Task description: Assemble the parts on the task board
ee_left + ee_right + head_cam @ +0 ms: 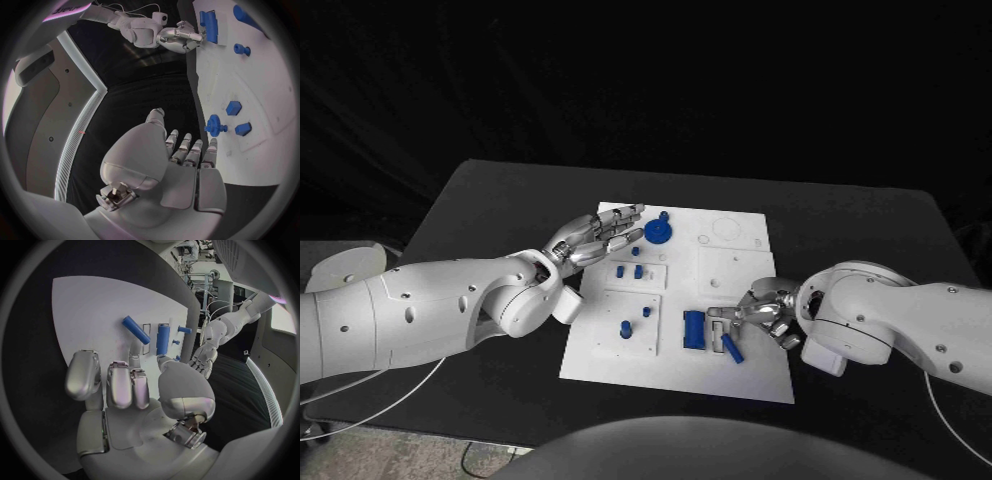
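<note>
Board (747, 262): seven blue parts (694, 329); two hands open.

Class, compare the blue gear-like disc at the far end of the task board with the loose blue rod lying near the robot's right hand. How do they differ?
The disc is round and flat; the rod is long and thin. The disc lies at the far end of the task board, by the left hand; the rod lies at its near end, by the right hand. Both are blue, and neither is held.
</note>
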Robot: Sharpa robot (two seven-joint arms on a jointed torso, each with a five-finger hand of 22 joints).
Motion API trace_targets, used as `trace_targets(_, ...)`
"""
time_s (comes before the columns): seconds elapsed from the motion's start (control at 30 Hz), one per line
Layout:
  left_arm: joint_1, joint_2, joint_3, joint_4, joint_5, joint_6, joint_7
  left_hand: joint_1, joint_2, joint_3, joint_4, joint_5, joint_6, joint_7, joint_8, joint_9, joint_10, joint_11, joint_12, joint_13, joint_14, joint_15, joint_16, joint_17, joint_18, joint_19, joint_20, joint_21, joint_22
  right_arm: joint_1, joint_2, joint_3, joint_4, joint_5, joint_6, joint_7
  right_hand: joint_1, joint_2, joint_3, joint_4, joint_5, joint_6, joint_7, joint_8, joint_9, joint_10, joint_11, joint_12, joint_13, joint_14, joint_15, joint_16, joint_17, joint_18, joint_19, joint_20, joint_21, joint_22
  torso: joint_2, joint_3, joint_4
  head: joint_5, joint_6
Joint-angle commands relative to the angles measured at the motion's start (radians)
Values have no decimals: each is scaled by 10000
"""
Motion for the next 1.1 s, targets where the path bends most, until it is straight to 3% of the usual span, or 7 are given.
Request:
trace_targets(0.03,-15,18,5,6,-4,221,54,100,21,55,-12,56,5,56,46,17,9,-5,38,14,41,6,59,16,-130,31,-1,22,-10,-6,-16,2,11,-65,-47,-71,-4,97,-131,3,63,-137,-18,148,225,1048,-69,38,2635,549,-65,60,4,73,12,-81,60,1525,6,-4,4,-9,0)
trace_targets(0.17,-15,20,5,5,-4,232,46,114,20,63,-22,70,5,59,48,17,9,-6,36,14,41,6,60,16,-131,32,-2,22,-11,-5,-30,3,25,-68,-119,-6,133,166,-260,-27,431,-659,66,0,319,1048,-15,38,2635,539,-40,28,-42,75,-3,-72,9,1512,5,-2,1,0,0)
trace_targets(0.37,-15,3,5,16,-4,241,34,145,18,81,-44,103,17,67,56,18,12,-7,44,15,43,4,62,16,-132,46,-2,29,3,-2,-237,4,241,-814,-535,687,984,32,-385,-305,956,-1971,568,-1352,-785,1048,394,38,2635,543,263,48,-21,50,-10,158,12,1514,6,-2,6,20,0)
trace_targets(0.57,-16,-13,5,16,-5,259,20,171,15,97,-62,123,54,103,74,23,15,-23,44,15,44,2,63,17,-132,57,-2,34,10,15,-591,4,659,-2221,-474,938,1579,-151,-646,-441,1223,-2139,764,-1967,-1773,1048,538,38,2635,526,413,33,-47,76,-32,309,-29,1504,-6,-2,2,24,0)
trace_targets(0.67,-16,-15,5,14,-5,270,16,187,13,108,-72,130,85,139,89,28,24,-35,67,18,49,0,67,18,-133,63,-2,37,11,22,-791,4,918,-3039,-429,940,2164,-232,-554,-768,2479,-2071,767,-2051,-2047,1048,530,38,2635,514,397,8,-79,88,-46,315,-59,1496,-2,-1,0,19,0)
trace_targets(0.77,-18,-13,5,7,-5,281,14,208,13,123,-86,141,132,177,112,34,36,-32,78,19,53,-4,71,19,-134,69,-2,39,10,24,-959,4,1156,-3745,-416,878,2442,-263,-509,-909,3145,-1917,740,-1977,-2169,1048,497,38,2635,507,375,-14,-108,94,-50,306,-78,1491,1,2,-8,16,0)
trace_targets(1.1,-30,-15,5,-4,-6,314,-3,234,12,144,-104,159,198,225,145,43,50,-31,95,22,60,-9,76,20,-137,78,-2,43,12,32,-1341,4,1912,-5916,25,261,2828,-391,-472,-1155,3701,-1672,674,-1646,-2179,1048,447,38,2635,494,340,-66,-172,99,-55,279,-109,1484,0,0,2,-19,0)
